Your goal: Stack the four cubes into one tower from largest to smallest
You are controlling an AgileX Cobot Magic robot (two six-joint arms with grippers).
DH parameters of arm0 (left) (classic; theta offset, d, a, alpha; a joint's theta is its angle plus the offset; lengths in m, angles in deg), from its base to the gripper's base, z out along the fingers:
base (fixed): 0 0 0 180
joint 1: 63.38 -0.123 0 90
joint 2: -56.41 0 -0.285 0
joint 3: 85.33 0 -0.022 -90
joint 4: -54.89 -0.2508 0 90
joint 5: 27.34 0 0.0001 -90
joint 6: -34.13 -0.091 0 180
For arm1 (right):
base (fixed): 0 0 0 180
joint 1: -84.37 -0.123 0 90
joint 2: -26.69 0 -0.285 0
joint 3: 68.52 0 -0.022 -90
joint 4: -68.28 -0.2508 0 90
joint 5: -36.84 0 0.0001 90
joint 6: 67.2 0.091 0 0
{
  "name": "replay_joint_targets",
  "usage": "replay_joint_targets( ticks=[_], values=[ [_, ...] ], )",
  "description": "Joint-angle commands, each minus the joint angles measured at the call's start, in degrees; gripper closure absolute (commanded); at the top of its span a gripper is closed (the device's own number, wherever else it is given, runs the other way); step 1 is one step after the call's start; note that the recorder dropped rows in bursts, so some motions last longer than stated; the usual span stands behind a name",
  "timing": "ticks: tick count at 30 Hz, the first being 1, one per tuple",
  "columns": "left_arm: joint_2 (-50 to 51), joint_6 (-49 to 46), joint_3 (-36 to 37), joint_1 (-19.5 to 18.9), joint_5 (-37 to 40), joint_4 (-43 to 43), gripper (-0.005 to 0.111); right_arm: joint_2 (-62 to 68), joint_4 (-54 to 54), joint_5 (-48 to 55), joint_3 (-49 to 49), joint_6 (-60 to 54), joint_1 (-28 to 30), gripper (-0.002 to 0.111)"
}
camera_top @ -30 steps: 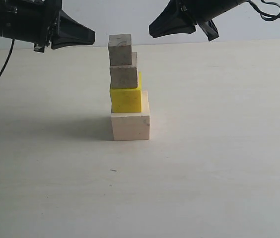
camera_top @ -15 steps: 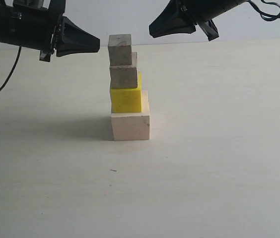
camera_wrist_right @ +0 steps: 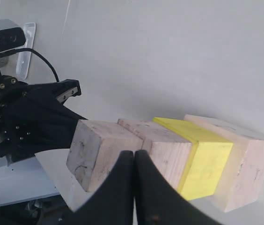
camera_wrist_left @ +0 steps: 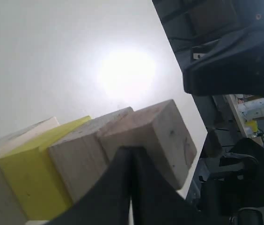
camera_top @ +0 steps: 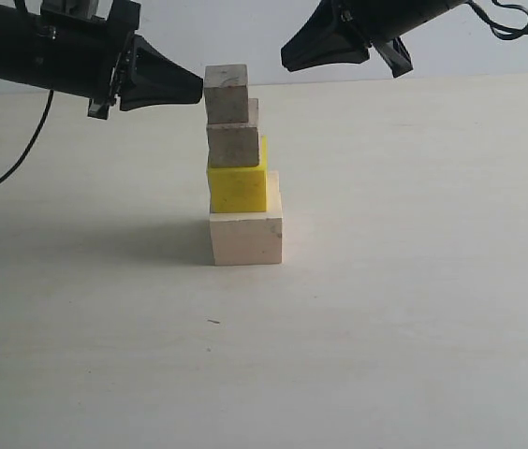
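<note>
The tower stands mid-table: large pale wood cube [camera_top: 246, 238] at the bottom, yellow cube [camera_top: 238, 188] on it, small wood cube [camera_top: 233, 145] above, smallest wood cube [camera_top: 226, 93] on top. My left gripper [camera_top: 198, 91] is shut and empty, its tip right at the smallest cube's left face; touching or a hair apart, I cannot tell. My right gripper [camera_top: 286, 55] is shut and empty, hanging up and to the right of the tower, apart from it. The left wrist view shows the smallest cube [camera_wrist_left: 157, 136] behind the shut gripper [camera_wrist_left: 131, 151]; the right wrist view shows the same smallest cube [camera_wrist_right: 99, 150] behind its gripper [camera_wrist_right: 134, 154].
The pale table [camera_top: 414, 281] stretches around the tower on all sides. A black cable [camera_top: 11, 159] from the left arm trails over the table's left side. A small dark speck [camera_top: 212, 322] lies in front of the tower.
My left gripper has moved right and slightly down, from well clear of the tower to the top cube's left face. The cubes and the right arm have not moved.
</note>
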Motion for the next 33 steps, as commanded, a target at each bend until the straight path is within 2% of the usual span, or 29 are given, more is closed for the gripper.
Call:
replay_joint_targets(
  ticks=[1, 33],
  values=[
    [-0.2, 0.2, 0.1, 0.7, -1.2, 0.8, 0.107, -0.6, -0.2, 0.4, -0.1, -0.7, 0.2, 0.108],
    [1.7, -0.2, 0.1, 0.6, 1.0, 2.9, 0.107, -0.6, 0.1, 0.4, -0.1, -0.7, 0.2, 0.108]
  ],
)
